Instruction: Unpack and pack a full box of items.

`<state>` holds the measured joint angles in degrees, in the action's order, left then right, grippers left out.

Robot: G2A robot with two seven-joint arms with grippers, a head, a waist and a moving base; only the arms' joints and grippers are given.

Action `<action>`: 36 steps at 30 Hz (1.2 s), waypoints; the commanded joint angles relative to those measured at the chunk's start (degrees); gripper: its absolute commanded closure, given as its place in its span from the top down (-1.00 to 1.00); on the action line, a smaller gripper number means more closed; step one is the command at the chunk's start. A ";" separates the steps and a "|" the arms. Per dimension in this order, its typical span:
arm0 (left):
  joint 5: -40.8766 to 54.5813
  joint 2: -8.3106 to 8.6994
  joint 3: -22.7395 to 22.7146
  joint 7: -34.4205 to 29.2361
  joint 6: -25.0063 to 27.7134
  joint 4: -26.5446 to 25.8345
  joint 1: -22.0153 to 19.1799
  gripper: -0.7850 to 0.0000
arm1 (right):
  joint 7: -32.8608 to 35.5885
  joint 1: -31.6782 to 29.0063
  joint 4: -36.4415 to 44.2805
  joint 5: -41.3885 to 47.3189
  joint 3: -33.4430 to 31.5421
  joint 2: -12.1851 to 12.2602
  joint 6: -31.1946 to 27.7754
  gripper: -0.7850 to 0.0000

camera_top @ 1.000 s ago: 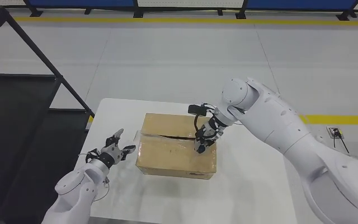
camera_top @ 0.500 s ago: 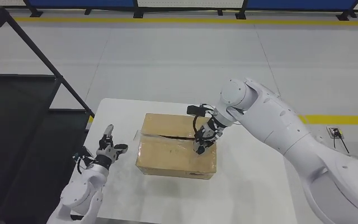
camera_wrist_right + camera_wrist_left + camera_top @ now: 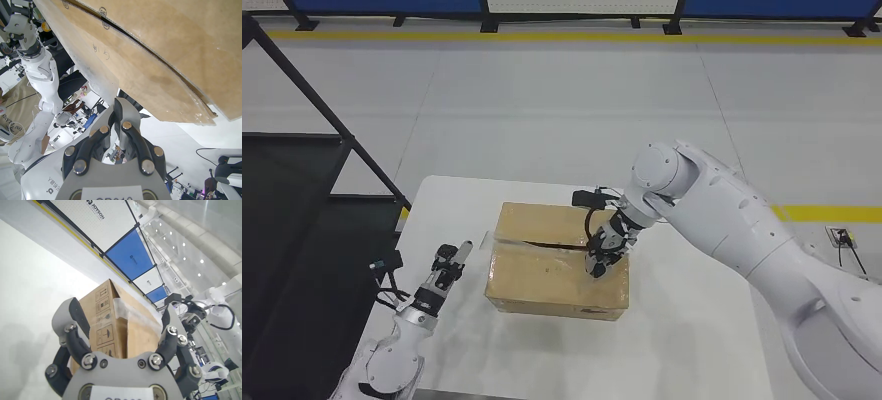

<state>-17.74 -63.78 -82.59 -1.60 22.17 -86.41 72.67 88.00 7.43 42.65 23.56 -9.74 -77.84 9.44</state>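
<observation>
The right gripper [image 3: 594,268], fingers pinching a strip of clear tape [image 3: 98,75], sits on top of the cardboard box [image 3: 532,275]. The left gripper [image 3: 454,250], spread wide, faces the box's short end without touching it. The box lies flat, lengthwise between the two grippers, mid-table [image 3: 682,330].

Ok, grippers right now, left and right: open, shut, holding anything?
Left gripper: open, empty, pointed at the end of the cardboard box.
Right gripper: shut on the clear tape strip that runs up to the box top.

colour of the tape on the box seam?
Clear and glossy: the tape lets the brown cardboard box show through. Best seen in the right wrist view.
</observation>
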 commanded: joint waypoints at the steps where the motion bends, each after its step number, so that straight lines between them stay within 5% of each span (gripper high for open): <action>1: -4.46 -0.01 -0.16 2.08 -0.37 1.33 -0.59 1.00 | 0.00 -0.07 0.03 0.04 0.00 0.00 0.11 -1.00; 13: 1.11 -0.65 -0.18 4.28 -3.40 1.68 -0.05 1.00 | 0.00 0.01 0.19 -0.25 0.00 -0.08 0.12 -1.00; 17: -26.81 -0.31 0.54 17.88 -8.65 1.13 1.09 1.00 | 0.00 0.11 0.30 -0.61 0.00 -0.30 0.15 -1.00; 24: -49.26 -0.03 2.75 28.55 -9.90 4.67 0.94 1.00 | 0.00 0.17 0.29 -0.93 0.00 -0.51 0.21 -1.00; 29: -53.13 0.03 3.10 29.28 -7.69 7.75 -0.39 1.00 | 0.00 0.14 0.31 -0.98 0.00 -0.51 0.20 -1.00; 36: -53.96 -0.87 5.10 30.34 -11.41 10.99 -3.66 1.00 | 0.00 0.08 0.70 -0.93 0.00 -0.31 0.31 -1.00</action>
<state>-71.50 -64.48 -78.10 28.33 11.24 -75.84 69.46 88.00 7.47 43.29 22.65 -9.74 -78.19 9.77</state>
